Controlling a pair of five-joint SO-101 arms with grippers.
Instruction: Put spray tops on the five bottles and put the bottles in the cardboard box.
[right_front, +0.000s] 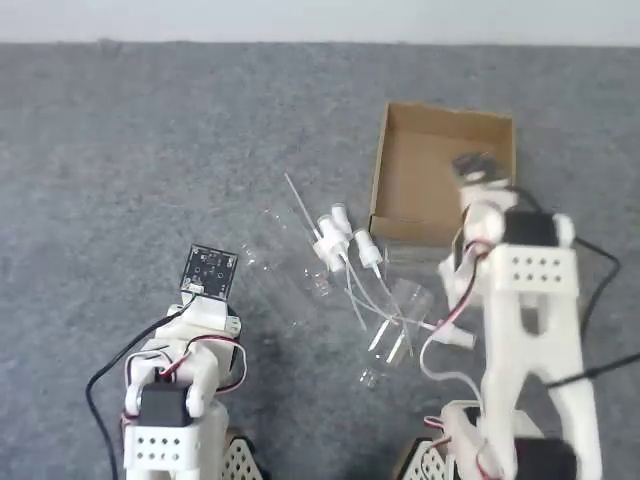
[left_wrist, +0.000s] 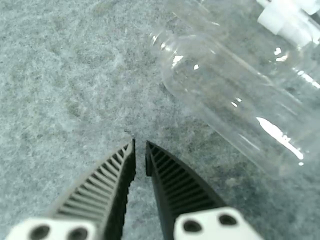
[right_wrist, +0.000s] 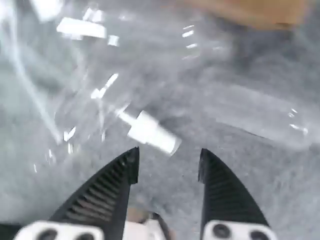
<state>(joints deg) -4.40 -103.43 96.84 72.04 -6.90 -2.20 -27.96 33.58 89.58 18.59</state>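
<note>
Several clear bottles (right_front: 400, 310) lie on their sides on the grey carpet between the arms, mixed with white spray tops (right_front: 335, 225) and their long tubes. The open cardboard box (right_front: 395, 170) stands at the back right. My left gripper (left_wrist: 140, 146) is shut with nothing in it, just short of a clear bottle (left_wrist: 225, 100). My right gripper (right_wrist: 169, 155) is open low over the carpet. A white spray top (right_wrist: 150, 132) lies just ahead of the gap between its fingers, with clear bottles (right_wrist: 90, 100) beyond.
The right arm (right_front: 520, 270) stands in front of the box's near right corner. The left arm's wrist (right_front: 194, 326) is at the pile's left side. Bare carpet (right_front: 120, 150) stretches to the left and back. A box edge (right_wrist: 250, 10) lies beyond the right gripper.
</note>
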